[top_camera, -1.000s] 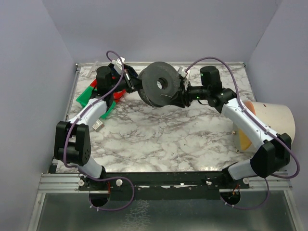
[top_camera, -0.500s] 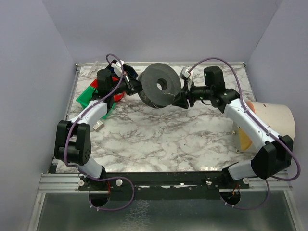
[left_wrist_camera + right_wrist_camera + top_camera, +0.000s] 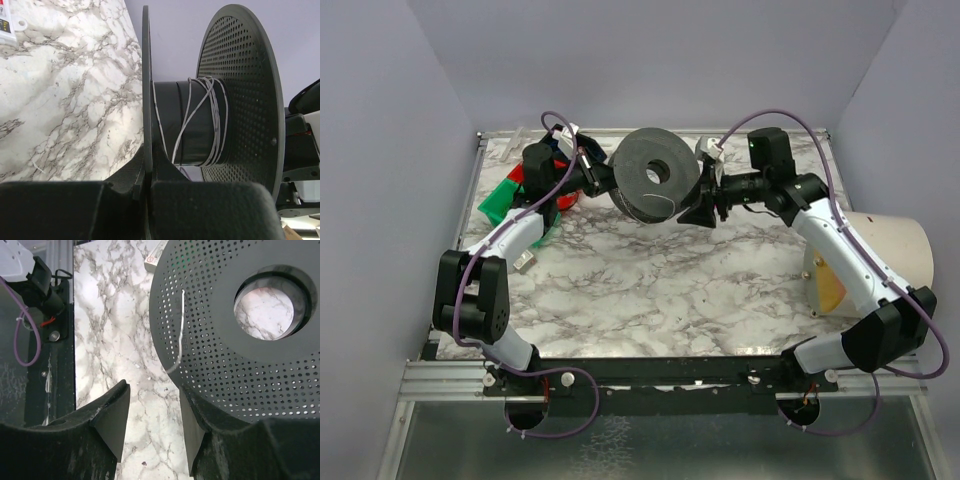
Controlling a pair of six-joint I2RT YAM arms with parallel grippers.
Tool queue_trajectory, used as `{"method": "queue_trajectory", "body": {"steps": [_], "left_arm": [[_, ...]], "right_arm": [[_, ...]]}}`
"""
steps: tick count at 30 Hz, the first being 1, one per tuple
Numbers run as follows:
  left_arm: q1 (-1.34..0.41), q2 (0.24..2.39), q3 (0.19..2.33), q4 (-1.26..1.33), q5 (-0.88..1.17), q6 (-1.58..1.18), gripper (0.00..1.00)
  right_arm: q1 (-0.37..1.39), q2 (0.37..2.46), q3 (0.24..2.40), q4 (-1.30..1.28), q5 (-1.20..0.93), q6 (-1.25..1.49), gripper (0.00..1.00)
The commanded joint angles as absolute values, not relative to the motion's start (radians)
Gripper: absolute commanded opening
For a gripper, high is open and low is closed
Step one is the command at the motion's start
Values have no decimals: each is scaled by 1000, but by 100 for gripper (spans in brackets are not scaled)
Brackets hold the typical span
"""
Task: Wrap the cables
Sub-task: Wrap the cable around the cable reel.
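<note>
Left claw (image 3: 601, 180) closed tight, right claw (image 3: 704, 203) agape, both arms far forward.

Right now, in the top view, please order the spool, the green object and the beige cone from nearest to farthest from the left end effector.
1. Spool: clamped in the left end effector, at the far middle.
2. Green object: on the left side.
3. Beige cone: at the right edge.

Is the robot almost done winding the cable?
Partly. Some turns of cable already sit on the spool hub. The left gripper clamps one flange; the right gripper is open beside it. The loose end across the flange still needs winding.
</note>
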State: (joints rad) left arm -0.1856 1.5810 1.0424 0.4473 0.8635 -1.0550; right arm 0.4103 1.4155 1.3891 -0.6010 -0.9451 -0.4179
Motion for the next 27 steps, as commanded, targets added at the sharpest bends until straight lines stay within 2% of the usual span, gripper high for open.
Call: {"method": "queue_trajectory", "body": {"steps": [1, 6, 10, 17, 27], "left_arm": [[-190, 1579, 1045, 519, 876, -1076, 0], [-189, 1575, 1040, 520, 876, -1074, 0], [-190, 1576, 1042, 520, 875, -1075, 0], [-190, 1576, 1036, 522, 873, -1071, 0], [-190, 1581, 1035, 522, 871, -1068, 0]], "right_arm": [[407, 1414, 1448, -614, -989, -363, 50], [407, 1422, 1489, -594, -1036, -287, 50], [407, 1430, 1497, -525, -969, -212, 51], [410, 1457, 1469, -454, -875, -202, 57], [448, 1510, 1464, -440, -894, -211, 57]]}}
